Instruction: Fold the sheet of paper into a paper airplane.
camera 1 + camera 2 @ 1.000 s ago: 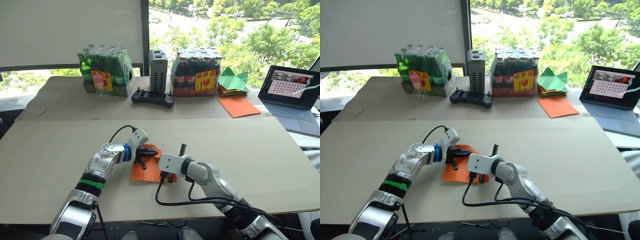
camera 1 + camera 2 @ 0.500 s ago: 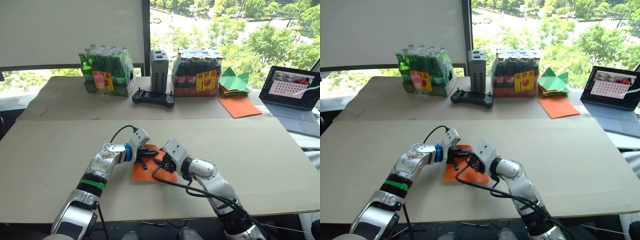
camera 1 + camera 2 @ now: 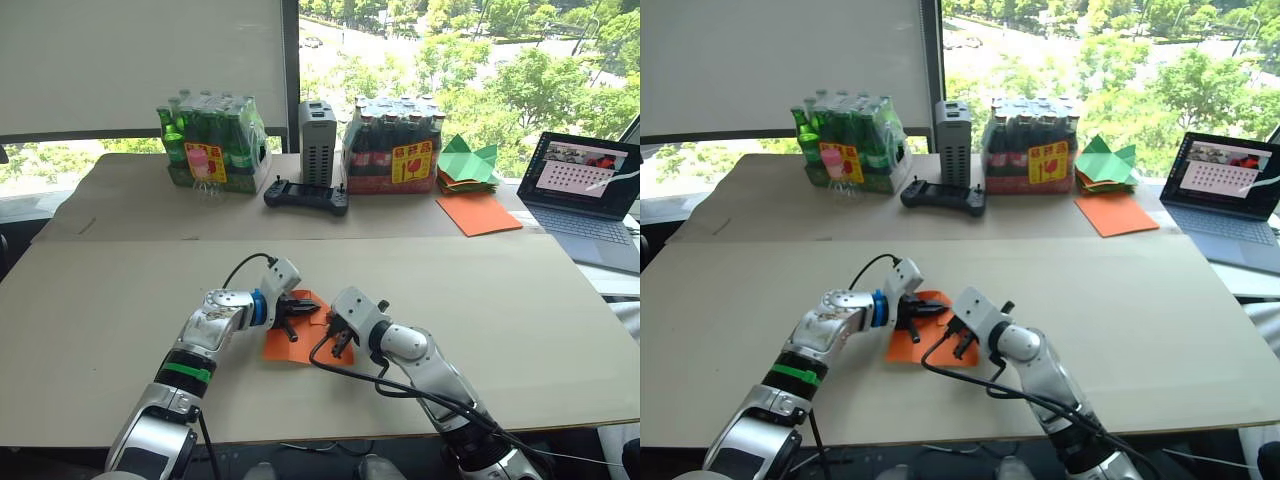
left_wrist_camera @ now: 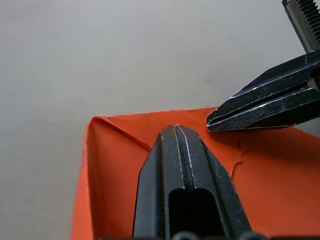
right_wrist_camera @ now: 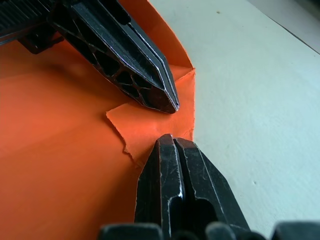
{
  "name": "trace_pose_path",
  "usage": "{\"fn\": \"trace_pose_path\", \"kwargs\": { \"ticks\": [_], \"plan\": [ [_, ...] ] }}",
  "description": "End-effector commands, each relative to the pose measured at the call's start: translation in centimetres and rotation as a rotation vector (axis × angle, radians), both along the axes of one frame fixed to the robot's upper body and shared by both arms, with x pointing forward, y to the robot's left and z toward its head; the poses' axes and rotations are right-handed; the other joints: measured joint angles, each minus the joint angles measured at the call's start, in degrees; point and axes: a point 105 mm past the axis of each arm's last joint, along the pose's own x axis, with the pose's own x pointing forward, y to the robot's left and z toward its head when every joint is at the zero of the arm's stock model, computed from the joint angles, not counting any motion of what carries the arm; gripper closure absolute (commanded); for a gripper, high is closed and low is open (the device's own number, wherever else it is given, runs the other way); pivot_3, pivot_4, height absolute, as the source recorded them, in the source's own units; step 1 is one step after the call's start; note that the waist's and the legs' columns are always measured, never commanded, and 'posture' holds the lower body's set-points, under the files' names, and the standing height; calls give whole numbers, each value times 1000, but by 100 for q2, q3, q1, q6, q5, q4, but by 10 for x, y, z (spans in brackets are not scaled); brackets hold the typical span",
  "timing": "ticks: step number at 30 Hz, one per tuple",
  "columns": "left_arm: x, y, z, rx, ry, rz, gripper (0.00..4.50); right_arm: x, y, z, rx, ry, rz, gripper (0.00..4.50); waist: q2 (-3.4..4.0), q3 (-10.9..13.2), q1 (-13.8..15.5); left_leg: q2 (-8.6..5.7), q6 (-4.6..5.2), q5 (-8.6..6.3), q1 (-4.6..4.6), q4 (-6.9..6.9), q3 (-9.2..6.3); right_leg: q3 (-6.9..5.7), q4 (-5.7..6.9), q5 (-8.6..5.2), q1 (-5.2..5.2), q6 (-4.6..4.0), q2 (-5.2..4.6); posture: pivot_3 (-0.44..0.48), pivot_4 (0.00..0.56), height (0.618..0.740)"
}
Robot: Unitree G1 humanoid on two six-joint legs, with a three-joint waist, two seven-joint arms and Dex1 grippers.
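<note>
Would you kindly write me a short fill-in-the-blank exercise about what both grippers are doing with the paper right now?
1. Both grippers press down on the ____ sheet of paper.
2. The fingers of the left gripper are ____.
3. The right gripper points at a folded ____ of the sheet.
4. The sheet lies on the ____ table.

Missing words: orange; shut; corner; beige

Sheet of paper [image 5: 65, 150]: thin, matt orange, ragged edge. Worktop [image 4: 100, 60]: smooth, matt beige. Left gripper [image 4: 176, 131]: scuffed black plastic.
</note>
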Motion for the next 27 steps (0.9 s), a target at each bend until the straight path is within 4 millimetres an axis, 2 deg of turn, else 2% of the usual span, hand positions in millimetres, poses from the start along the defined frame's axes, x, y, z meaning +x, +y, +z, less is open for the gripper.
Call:
{"fn": "trace_pose_path", "kwargs": {
  "ticks": [1,5,15,22,27],
  "plan": [
    [-4,-9,-2,-5,11,-21,4500,-6,1,-11,-24,41,12,4458,0,-1,0,0,0,0,0,0,0,0,-1,0,0,0,0,0,150,740],
    [-1,-7,-6,14,-1,-5,4500,-6,2,-11,-27,38,15,4458,0,-2,4,0,0,0,1,0,0,0,-1,0,1,0,0,0,150,740],
    [31,8,-7,48,-55,145,4500,-9,2,-11,-37,35,24,4458,-1,-4,-4,0,0,0,49,0,-1,-1,-8,-3,54,4,1,0,150,740],
    [32,4,-10,51,-53,130,4500,-7,-2,-9,-24,33,-7,4458,-1,-4,-10,0,2,-2,73,-1,-1,-1,-13,-5,79,8,1,0,150,740],
    [27,1,-13,47,-44,112,4500,-2,-5,6,61,33,-60,4458,-1,-4,-2,0,2,-2,72,-1,-1,-1,-13,-5,80,8,0,0,150,740]
  ]
}}
